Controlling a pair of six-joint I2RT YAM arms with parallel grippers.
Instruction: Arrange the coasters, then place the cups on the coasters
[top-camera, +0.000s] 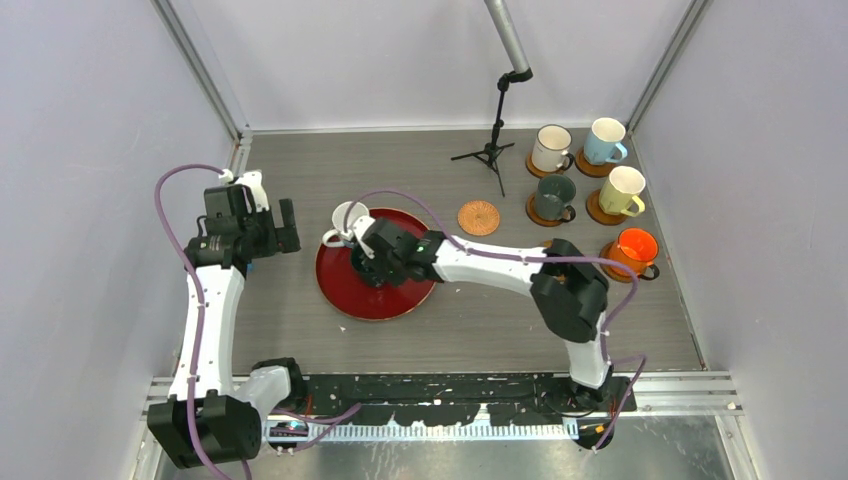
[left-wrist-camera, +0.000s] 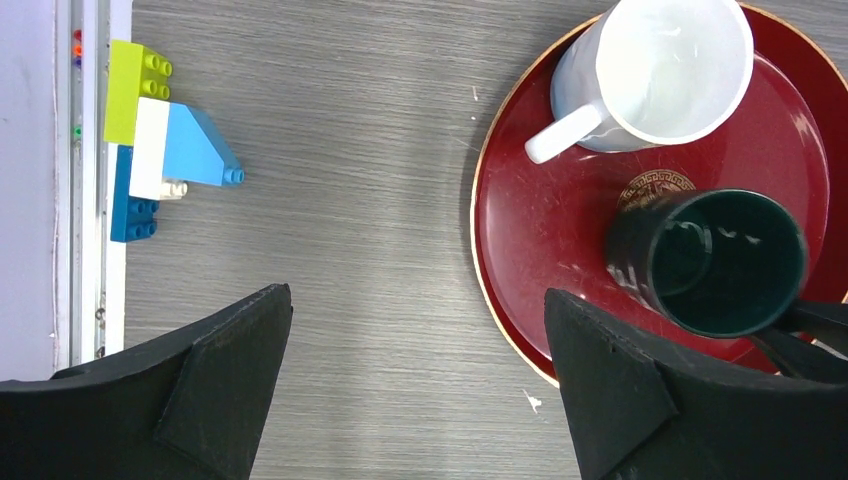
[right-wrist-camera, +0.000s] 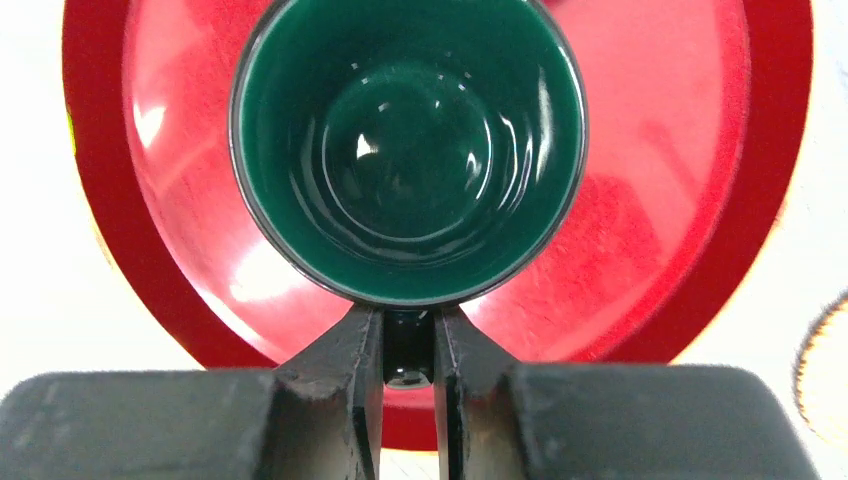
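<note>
Now your right gripper (right-wrist-camera: 408, 325) is clamping the handle of the glossy dark teal ceramic mug (right-wrist-camera: 408, 150) sitting on the round red tray (right-wrist-camera: 690, 200), for an upright lift; your left gripper (left-wrist-camera: 418, 295) is hanging open.

White shells alternate with black joint housings on both arms: the left arm (top-camera: 205, 320) at eight o'clock overhead, the right arm (top-camera: 500, 265) toward four. A purple cable (top-camera: 190, 180) loops along each. The left gripper (left-wrist-camera: 417, 295) has matte black, wedge-shaped fingers (left-wrist-camera: 220, 390). Possibly a green light (top-camera: 424, 243) dots the right wrist.
</note>
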